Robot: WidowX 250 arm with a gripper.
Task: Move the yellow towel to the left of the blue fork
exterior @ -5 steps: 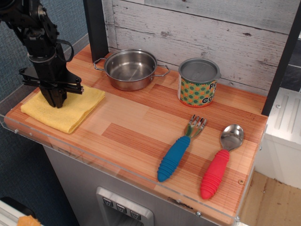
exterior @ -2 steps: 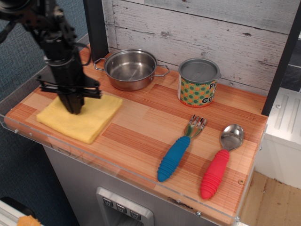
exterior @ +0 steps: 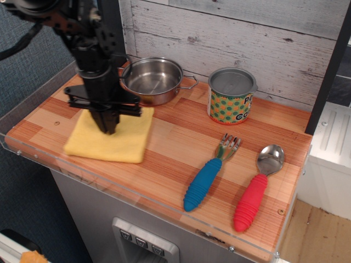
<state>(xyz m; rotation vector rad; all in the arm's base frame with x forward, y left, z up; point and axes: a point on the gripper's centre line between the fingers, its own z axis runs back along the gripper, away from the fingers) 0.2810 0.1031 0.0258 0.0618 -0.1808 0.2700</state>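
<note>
The yellow towel (exterior: 112,141) lies flat on the wooden counter, left of centre, in front of the steel pot. My black gripper (exterior: 108,128) points straight down, its fingers close together and pressed onto the towel's upper middle. The blue fork (exterior: 207,175) lies at the front right, handle toward the front edge and tines toward the back wall. A stretch of bare wood separates the towel's right edge from the fork.
A steel pot (exterior: 152,80) stands at the back just behind my gripper. A patterned tin can (exterior: 231,96) stands at the back right. A red-handled spoon (exterior: 256,189) lies right of the fork. A clear rim (exterior: 109,181) lines the counter's front edge.
My gripper has slid to the right along the counter, dragging the yellow towel with it from the far left corner toward the middle. The fork, spoon, pot and can have not moved.
</note>
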